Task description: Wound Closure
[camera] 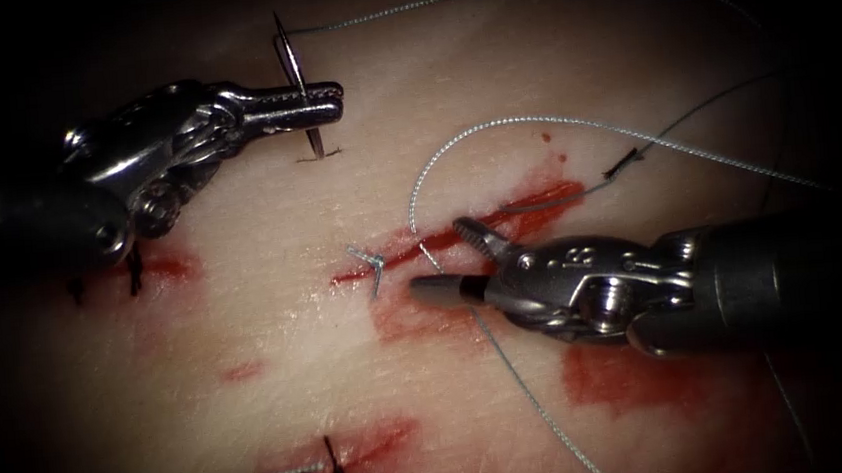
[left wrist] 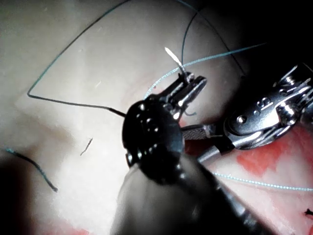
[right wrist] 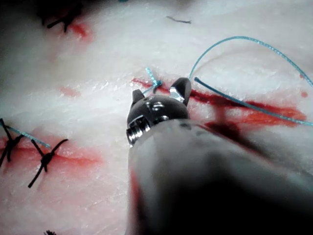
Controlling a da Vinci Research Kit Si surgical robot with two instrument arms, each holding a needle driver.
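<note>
At the upper left of the endoscope pic, the shiny metal left tool (camera: 315, 102) had its jaws squeezed tight on the thin curved steel needle (camera: 295, 84), about mid-curve. The needle stood nearly straight up & down across the jaws, its lower end by a small dark mark on the pale pink pork tissue (camera: 246, 310), left of the cut; couldn't tell if it went in. The thin grey-blue thread (camera: 493, 126) ran off from the needle's top end twd the upper right. In the middle lay the red, wet cut (camera: 500, 215) w/ a small thread knot (camera: 371, 262) at its left end. At the lower right, the grey metal right tool (camera: 448, 259) had its jaws wide apart just right of the knot, holding nothing, thread passing between them.
</note>
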